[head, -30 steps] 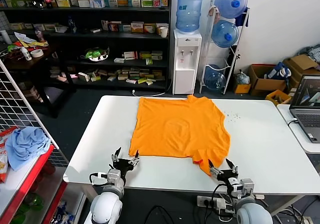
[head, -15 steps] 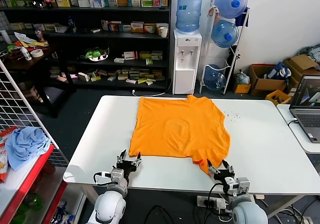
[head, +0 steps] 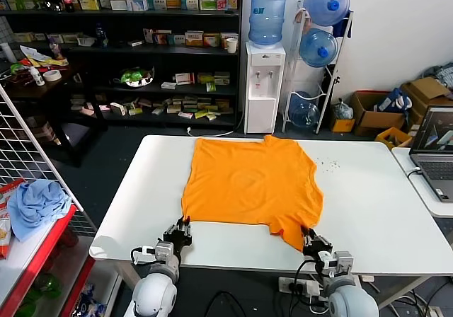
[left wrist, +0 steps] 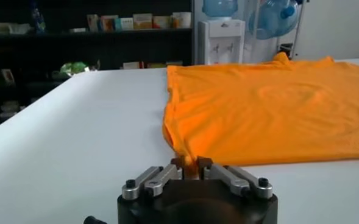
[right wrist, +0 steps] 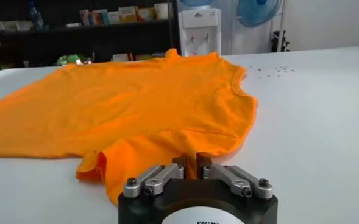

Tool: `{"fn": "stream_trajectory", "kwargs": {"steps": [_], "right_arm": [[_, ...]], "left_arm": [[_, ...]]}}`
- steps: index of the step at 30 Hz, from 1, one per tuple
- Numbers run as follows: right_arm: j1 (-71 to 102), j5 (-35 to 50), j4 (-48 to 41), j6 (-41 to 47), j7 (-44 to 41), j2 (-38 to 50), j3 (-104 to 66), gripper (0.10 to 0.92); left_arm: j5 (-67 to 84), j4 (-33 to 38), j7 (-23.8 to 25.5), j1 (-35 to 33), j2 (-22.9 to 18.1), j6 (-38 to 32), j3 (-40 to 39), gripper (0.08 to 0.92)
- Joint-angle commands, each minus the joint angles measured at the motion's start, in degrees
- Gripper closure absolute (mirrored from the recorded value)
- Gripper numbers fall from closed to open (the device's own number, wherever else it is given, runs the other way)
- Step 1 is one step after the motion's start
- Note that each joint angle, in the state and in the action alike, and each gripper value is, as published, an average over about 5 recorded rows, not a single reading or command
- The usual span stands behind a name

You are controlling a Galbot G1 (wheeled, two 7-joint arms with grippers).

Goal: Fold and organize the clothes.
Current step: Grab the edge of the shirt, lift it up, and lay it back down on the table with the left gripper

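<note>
The bright orange short-sleeved cotton T-shirt (head: 251, 186) lies flat on the white surface (head: 375, 211); the left tool (head: 181, 230) and right tool (head: 309, 240) pinch its near corners.

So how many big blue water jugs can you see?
4: one on the dispenser, three in the rack beside it, top, middle, bottom. Others may be hidden.

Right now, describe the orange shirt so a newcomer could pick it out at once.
Start at the white table in front of the water dispenser. The orange T-shirt lies spread flat on it, with the left gripper and right gripper pinching its near corners. It is the only bright orange cloth; the light blue cloth lies off the table.
</note>
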State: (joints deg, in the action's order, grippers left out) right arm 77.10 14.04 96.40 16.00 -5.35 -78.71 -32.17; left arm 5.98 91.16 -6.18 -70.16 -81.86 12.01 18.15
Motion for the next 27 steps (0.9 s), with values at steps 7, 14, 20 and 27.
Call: {"fn": "stream_trajectory", "kwargs": {"steps": [7, 14, 20, 27], "right_arm": [[8.8, -1.5, 13.0, 2.8, 2.5, 4.3, 0.0, 0.9], [18.4, -4.1, 21.0, 3.9, 3.0, 8.8, -2.6, 0.9], [24.8, -6.0, 23.6, 3.9, 3.6, 11.1, -5.1, 0.9], [30.1, -7.7, 26.4, 3.7, 4.4, 11.8, -5.4, 0.9]], "left_arm": [[-0.3, 6.3, -1.2, -3.8, 0.5, -0.9, -0.7, 0.895], [-1.5, 11.8, -2.2, -8.5, 0.8, -1.6, -1.0, 0.895], [-3.1, 15.5, -2.8, -15.0, 1.2, -2.8, -0.6, 0.895], [-4.8, 19.2, -3.3, -22.1, 2.2, -4.3, -0.1, 0.895]]}}
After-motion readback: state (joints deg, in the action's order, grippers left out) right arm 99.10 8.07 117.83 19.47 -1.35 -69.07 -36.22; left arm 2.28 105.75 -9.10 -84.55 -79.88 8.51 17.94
